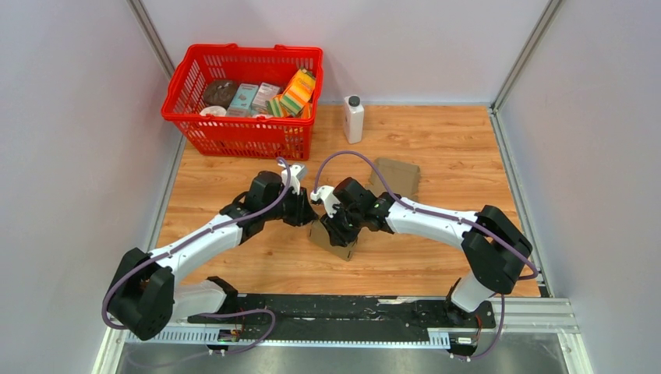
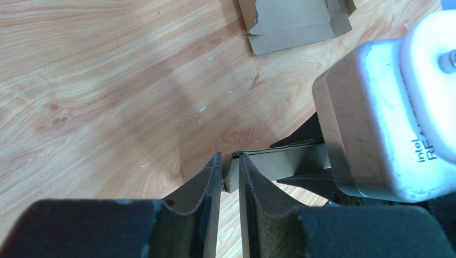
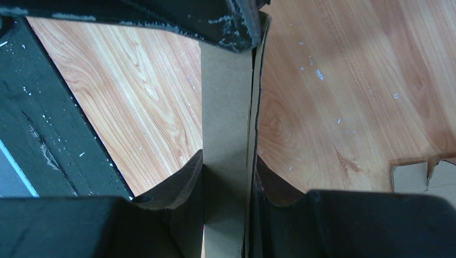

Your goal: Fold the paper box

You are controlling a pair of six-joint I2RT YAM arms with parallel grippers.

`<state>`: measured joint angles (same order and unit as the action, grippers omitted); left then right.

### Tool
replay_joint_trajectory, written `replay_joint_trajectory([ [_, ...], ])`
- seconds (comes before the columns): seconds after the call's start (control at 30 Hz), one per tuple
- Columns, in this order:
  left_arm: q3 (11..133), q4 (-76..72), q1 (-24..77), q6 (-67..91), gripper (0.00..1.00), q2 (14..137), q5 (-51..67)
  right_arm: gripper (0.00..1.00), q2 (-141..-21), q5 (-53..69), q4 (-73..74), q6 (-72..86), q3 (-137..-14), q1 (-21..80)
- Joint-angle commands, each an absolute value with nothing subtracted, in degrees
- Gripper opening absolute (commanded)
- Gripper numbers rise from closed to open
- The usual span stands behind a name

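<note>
Box point(image 1: 334, 245) sits at the middle of a pale wood table point(image 1: 444, 148), between both arms, near their front edge. White walls point(image 1: 405, 39) close in three sides. A red basket point(image 1: 242, 139) of packets stands back left, a white bottle point(image 1: 354, 118) just beside it, and flat cardboard point(image 1: 396, 177) lies behind the box.

Only the top view shows the basket and bottle. The left wrist view shows the left gripper point(image 2: 229, 162) nearly closed, pinching a cardboard edge, with the right arm's camera point(image 2: 387, 118) close by. The right wrist view shows the right gripper point(image 3: 227, 164) clamped on an upright box panel filling its gap.
</note>
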<state>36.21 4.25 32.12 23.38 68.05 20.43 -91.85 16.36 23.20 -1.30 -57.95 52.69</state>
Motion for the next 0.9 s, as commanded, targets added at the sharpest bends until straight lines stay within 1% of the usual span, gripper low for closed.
replay_joint_trajectory([
  [0.0,38.0,2.0,33.2,21.5,0.26,66.6,20.6,0.26,-91.6,17.4,21.4,-1.5,-57.4,52.6],
  [0.03,38.0,2.2,33.6,21.5,0.24,66.5,20.2,0.26,-91.4,17.4,21.3,-1.4,-57.5,52.6],
  [0.07,38.1,2.2,33.7,21.5,0.2,66.4,19.9,0.26,-91.5,17.5,21.4,-1.4,-57.5,52.7],
  [0.13,38.0,2.3,34.0,21.5,0.16,66.3,19.4,0.26,-91.5,17.3,21.3,-1.5,-57.5,52.7],
  [0.17,38.0,2.3,34.2,21.4,0.1,66.3,19.3,0.26,-91.5,17.1,21.4,-1.5,-57.5,52.6],
  [0.2,38.1,2.5,34.4,21.3,0.07,66.3,19.0,0.26,-91.5,16.8,21.4,-1.2,-57.5,52.6],
  [0.37,37.2,4.9,36.6,19.9,0.0,65.5,14.5,0.26,-91.3,16.4,21.3,-1.2,-57.4,52.6],
  [0.47,36.1,5.1,37.3,19.3,0.0,65.0,13.4,0.28,-91.1,14.9,21.2,-1.1,-57.4,52.6],
  [0.5,35.9,5.3,37.4,19.2,0.0,64.3,13.0,0.32,-91.1,14.1,21.2,-0.9,-57.4,52.6],
  [0.63,33.8,5.4,38.1,19.0,0.0,62.6,11.3,0.38,-90.6,11.6,21.0,-0.4,-57.4,52.8],
  [0.87,29.4,1.8,39.0,21.7,0.0,61.1,11.1,0.41,-91.4,11.8,20.0,1.6,-57.3,52.6],
])
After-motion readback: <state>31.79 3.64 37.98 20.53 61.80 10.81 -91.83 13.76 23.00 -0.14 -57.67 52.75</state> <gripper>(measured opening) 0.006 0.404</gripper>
